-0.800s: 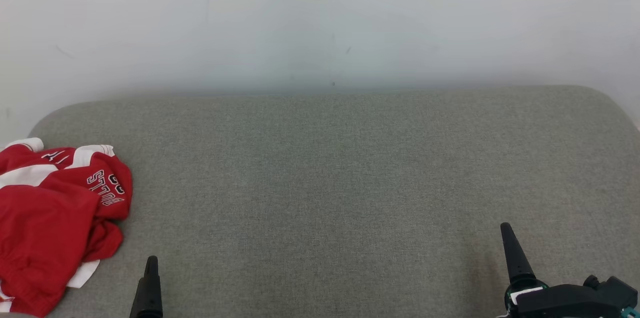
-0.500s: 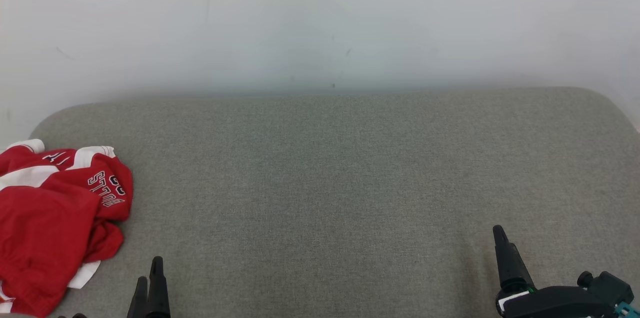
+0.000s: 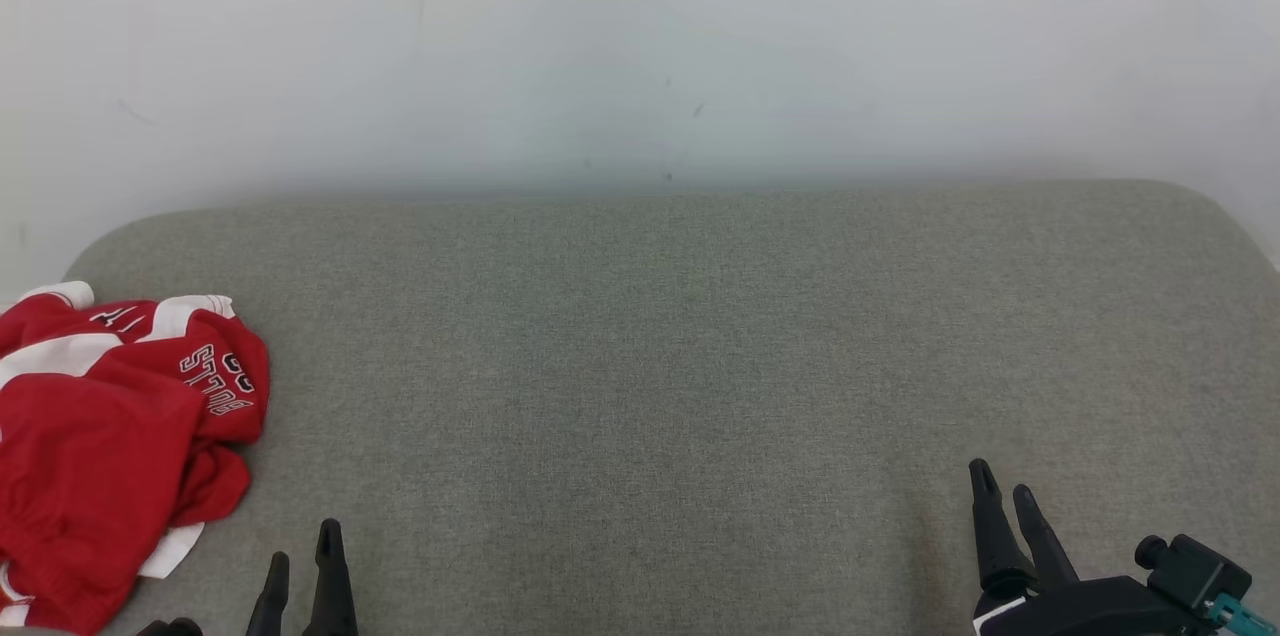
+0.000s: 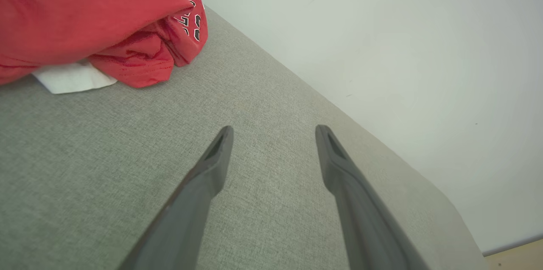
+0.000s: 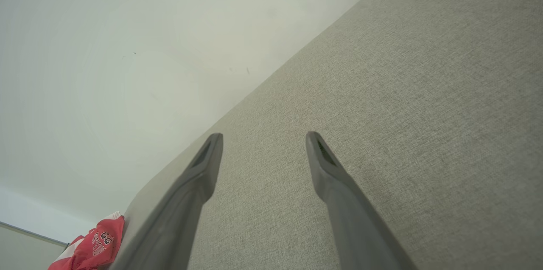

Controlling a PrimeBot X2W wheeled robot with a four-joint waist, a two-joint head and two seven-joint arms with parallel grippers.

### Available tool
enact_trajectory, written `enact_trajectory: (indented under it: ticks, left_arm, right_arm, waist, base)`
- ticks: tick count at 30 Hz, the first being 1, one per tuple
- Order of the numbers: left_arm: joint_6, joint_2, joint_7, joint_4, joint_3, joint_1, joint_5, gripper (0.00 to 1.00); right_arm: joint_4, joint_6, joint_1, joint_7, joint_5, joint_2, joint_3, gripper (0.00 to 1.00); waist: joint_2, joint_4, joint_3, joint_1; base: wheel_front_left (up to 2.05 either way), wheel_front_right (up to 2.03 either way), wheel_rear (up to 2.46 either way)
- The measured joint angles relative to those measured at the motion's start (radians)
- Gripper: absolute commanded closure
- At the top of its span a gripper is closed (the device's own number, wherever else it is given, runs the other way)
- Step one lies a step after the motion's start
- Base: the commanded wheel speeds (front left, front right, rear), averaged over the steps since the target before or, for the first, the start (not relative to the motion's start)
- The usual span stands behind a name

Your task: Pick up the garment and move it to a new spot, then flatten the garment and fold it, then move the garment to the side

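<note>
The garment (image 3: 110, 436) is a red jersey with white trim and lettering, crumpled in a heap at the left end of the grey upholstered surface (image 3: 650, 366). My left gripper (image 3: 302, 546) is at the bottom edge, just right of the heap and apart from it, open and empty. In the left wrist view the garment (image 4: 97, 19) lies at upper left, beyond the open left gripper (image 4: 273, 132). My right gripper (image 3: 1000, 481) is open at the lower right, far from the garment. In the right wrist view the right gripper (image 5: 263, 136) is open over bare fabric, and the garment (image 5: 91, 248) shows small at the bottom left.
A pale wall (image 3: 640, 46) rises directly behind the grey surface. The surface has rounded far corners, and its right end shows as an edge (image 4: 458, 219) in the left wrist view.
The head camera has shifted slightly. The left gripper's second finger has come into view, and the right gripper has turned and slid left and down, now showing both fingers. The garment lies as before.
</note>
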Motion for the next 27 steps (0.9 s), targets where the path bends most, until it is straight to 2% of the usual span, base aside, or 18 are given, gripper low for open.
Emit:
enact_trajectory:
  ticks: [13,27]
  left_arm:
    - [0.007,0.001,-0.037,-0.007,-0.002,0.008,0.184,0.0]
    - [0.002,0.003,-0.073,-0.012,-0.007,0.018,0.327,0.0]
  right_arm:
    - [0.049,0.0,-0.002,-0.035,-0.175,-0.005,0.012,0.0]
    - [0.071,0.0,-0.004,-0.061,-0.323,-0.004,0.013,0.0]
  waist:
    - [0.0,0.0,-0.007,0.0]
    - [0.0,-0.004,-0.019,0.0]
  base:
    - [0.0,0.0,0.0]
    - [0.0,0.0,0.0]
